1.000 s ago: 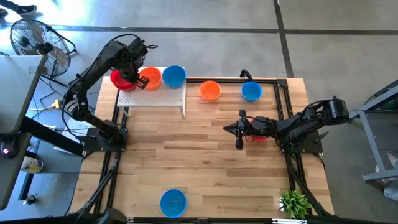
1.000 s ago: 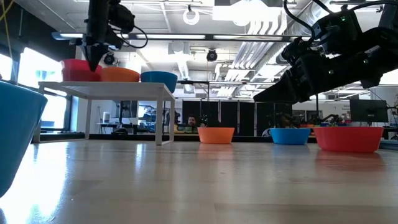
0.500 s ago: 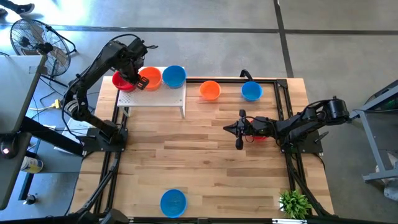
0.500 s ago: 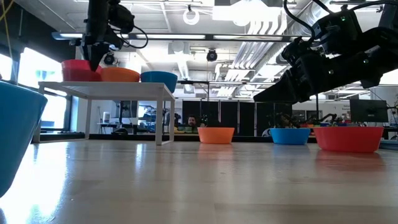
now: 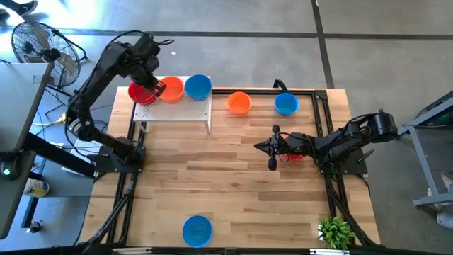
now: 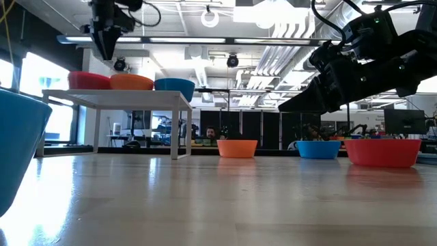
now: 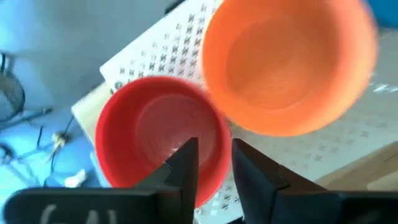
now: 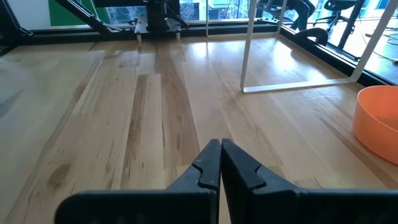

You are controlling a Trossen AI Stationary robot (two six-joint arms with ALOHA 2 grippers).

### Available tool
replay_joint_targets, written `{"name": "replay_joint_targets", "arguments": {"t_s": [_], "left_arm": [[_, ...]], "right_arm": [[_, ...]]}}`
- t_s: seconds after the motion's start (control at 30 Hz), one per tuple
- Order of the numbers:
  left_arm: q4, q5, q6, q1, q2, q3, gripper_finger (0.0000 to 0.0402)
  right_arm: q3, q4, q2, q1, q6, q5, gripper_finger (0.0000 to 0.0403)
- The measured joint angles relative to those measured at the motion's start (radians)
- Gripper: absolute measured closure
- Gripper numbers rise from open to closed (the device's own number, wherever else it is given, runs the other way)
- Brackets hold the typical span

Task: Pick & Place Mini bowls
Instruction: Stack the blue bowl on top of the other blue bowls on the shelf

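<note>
Hovering just above the red bowl (image 5: 141, 93) on the white board (image 5: 185, 108), the left claw (image 7: 211, 163) is open, holding nothing. Next, I think, it draws back from the board. The right claw (image 8: 219, 163) waits, shut tight.

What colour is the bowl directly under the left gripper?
Red; the left wrist view shows it best.
</note>
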Motion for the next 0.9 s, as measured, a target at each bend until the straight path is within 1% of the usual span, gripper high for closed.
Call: {"name": "replay_joint_targets", "arguments": {"t_s": [0.13, 0.23, 0.3, 0.37, 0.5, 0.67, 0.77, 0.9], "left_arm": [[0.092, 0.001, -0.051, -0.086, -0.113, -0.070, 0.0355], [0.201, 0.002, -0.091, -0.188, -0.225, -0.159, 0.0390], [0.292, -0.001, -0.124, -0.278, -0.291, -0.232, 0.0398], [0.403, -0.020, -0.169, -0.372, -0.348, -0.317, 0.0394], [0.659, -0.077, -0.200, -0.558, -0.442, -0.511, 0.0395], [1.001, -0.132, -0.121, -0.740, -0.496, -0.756, 0.0400], [1.237, -0.145, -0.083, -0.819, -0.496, -0.900, 0.0400], [1.609, -0.126, -0.042, -0.883, -0.479, -1.085, 0.0400]], "right_arm": [[0.000, 0.000, 0.000, 0.000, 0.000, 0.000, 0.0401], [0.000, 0.000, 0.000, 0.000, 0.000, 0.000, 0.0402], [0.000, 0.000, 0.000, 0.000, 0.000, 0.001, 0.0402], [0.000, 0.000, 0.000, 0.000, 0.000, 0.010, 0.0401], [0.000, 0.000, 0.000, 0.000, 0.018, 0.029, 0.0402], [0.000, 0.000, 0.000, 0.000, 0.031, 0.052, 0.0401], [0.000, 0.000, 0.000, 0.000, 0.049, 0.054, 0.0402], [0.000, 0.000, 0.000, 0.000, 0.076, 0.054, 0.0401]]}}
